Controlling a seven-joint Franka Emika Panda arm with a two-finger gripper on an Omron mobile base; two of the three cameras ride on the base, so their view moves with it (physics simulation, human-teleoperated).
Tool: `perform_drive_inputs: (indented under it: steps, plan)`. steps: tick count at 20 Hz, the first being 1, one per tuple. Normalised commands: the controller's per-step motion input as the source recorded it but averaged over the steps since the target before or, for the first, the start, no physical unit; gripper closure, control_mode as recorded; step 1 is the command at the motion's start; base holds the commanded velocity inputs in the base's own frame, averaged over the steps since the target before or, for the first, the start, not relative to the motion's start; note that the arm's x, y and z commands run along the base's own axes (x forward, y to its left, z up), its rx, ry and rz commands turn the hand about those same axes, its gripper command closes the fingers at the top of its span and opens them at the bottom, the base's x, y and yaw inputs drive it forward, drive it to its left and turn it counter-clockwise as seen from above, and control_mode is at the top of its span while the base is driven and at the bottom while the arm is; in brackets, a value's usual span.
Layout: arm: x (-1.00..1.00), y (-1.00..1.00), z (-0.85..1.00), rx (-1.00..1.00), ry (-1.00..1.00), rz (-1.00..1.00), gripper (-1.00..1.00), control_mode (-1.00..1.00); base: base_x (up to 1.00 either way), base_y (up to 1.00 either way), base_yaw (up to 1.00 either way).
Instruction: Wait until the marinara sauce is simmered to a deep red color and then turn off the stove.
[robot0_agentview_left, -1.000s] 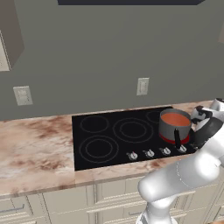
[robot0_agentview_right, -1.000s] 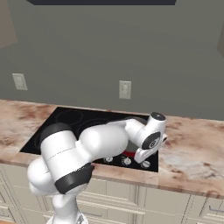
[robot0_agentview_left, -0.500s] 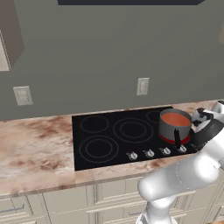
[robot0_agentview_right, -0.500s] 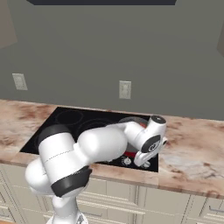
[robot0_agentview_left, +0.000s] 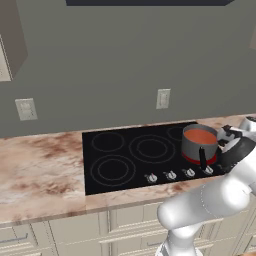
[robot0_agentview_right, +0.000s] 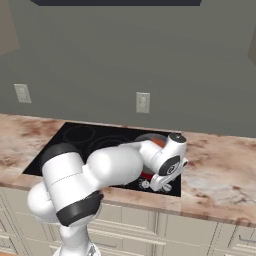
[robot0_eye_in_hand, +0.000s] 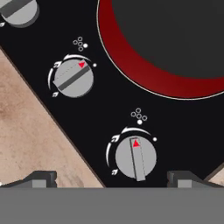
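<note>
The stove (robot0_agentview_left: 135, 155) is a black glass cooktop with silver knobs along its front edge. On its right front burner stands a grey saucepan (robot0_agentview_left: 199, 146) with a black handle, holding orange-red marinara sauce (robot0_agentview_left: 201, 136). My hand (robot0_agentview_left: 235, 145) hangs just right of the pan, low over the knob row. In the hand view my gripper (robot0_eye_in_hand: 113, 179) is open, with a knob (robot0_eye_in_hand: 135, 158) between and just beyond its tips. That knob's red pointer faces the glowing red burner ring (robot0_eye_in_hand: 131, 65). A second knob (robot0_eye_in_hand: 73, 78) lies further left. The forearm and hand (robot0_agentview_right: 167, 167) cover the pan and most knobs.
Marbled counter (robot0_agentview_left: 35, 175) flanks the cooktop on both sides (robot0_agentview_right: 220, 175). The other burners (robot0_agentview_left: 112, 170) carry nothing. Wall outlets (robot0_agentview_left: 163, 98) sit on the grey backsplash, and a hood (robot0_agentview_left: 145, 2) hangs above. Cabinet fronts (robot0_agentview_left: 80, 235) run below the counter.
My hand has sunk a little lower towards the knob row at the stove's front edge. The jaws have stayed open, and the pan has not moved.
</note>
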Motion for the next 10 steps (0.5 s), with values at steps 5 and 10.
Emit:
perform_drive_inputs:
  steps: [5, 10]
  plan:
    - [0.0, 0.0, -0.05, 0.0, 0.0, 0.0, -1.0, -1.0, 0.0, 0.0, 0.0]
    - [0.0, 0.0, -0.05, 0.0, 0.0, 0.0, -1.0, -1.0, 0.0, 0.0, 0.0]
